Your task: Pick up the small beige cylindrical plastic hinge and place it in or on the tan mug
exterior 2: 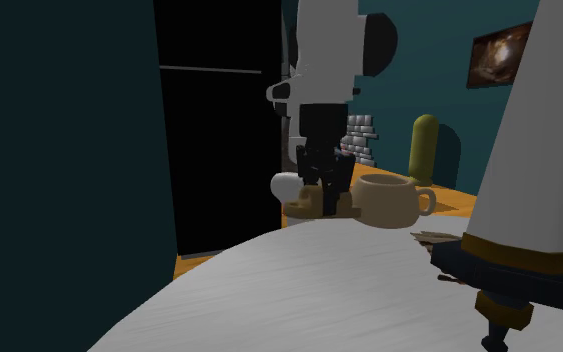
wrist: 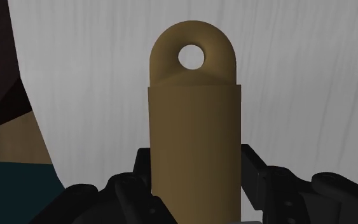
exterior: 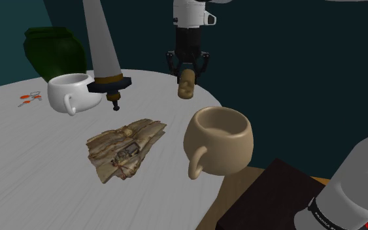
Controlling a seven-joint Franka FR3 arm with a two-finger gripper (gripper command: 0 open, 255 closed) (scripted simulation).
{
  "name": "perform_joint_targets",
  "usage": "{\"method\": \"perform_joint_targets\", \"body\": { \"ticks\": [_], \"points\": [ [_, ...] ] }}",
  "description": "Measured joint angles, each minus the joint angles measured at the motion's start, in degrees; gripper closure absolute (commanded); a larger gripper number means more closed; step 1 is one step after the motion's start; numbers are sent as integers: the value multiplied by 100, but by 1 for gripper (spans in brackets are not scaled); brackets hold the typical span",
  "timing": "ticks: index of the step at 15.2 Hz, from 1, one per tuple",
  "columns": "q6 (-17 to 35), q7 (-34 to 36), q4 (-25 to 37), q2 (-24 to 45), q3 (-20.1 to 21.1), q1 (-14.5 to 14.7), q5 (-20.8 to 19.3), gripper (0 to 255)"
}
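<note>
Wrist view: beige hinge point(wrist: 193, 127), a plain cylinder ending in a rounded lug with a round hole, stands straight out from the gripper point(wrist: 195, 172). The black fingers point(wrist: 252, 167) press on its two flanks, so the pincer is narrow and clamped on the hinge, with the white table point(wrist: 311, 76) behind it. Shoulder view: hinge point(exterior: 186, 85) hangs lug-down under the gripper point(exterior: 187, 72) near the table's point(exterior: 32, 163) far edge. It looks lifted clear of the surface, though its lowest end is hard to separate from the tabletop. In the second exterior view the hinge point(exterior 2: 315, 203) appears above the table point(exterior 2: 299, 290) rim, which supports that. Tan mug point(exterior: 231, 153) sits upright at about 5 o'clock from the hinge in the shoulder view, near but apart, mouth open upward, handle toward 7 o'clock. White mug point(exterior: 68, 91) lies at 9 o'clock from the hinge, and a grey blade with a dark gold-banded guard point(exterior: 107, 62) is between them. A splintered wood piece point(exterior: 125, 147) is at 7 o'clock. Step in hand, as judged: pick done, carry to the mug beginning. Next move calls for travel toward 5 o'clock with enough height for the lug to clear the mug rim, centring over the mouth, lowering, then opening the fingers. Risk: the hanging end clipping the rim.
</note>
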Motion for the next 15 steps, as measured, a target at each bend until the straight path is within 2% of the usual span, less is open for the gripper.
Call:
{"method": "perform_joint_targets", "body": {
  "ticks": [15],
  "points": [
    [-1322,132,1814,534,77,81,-207,255]
  ]
}}
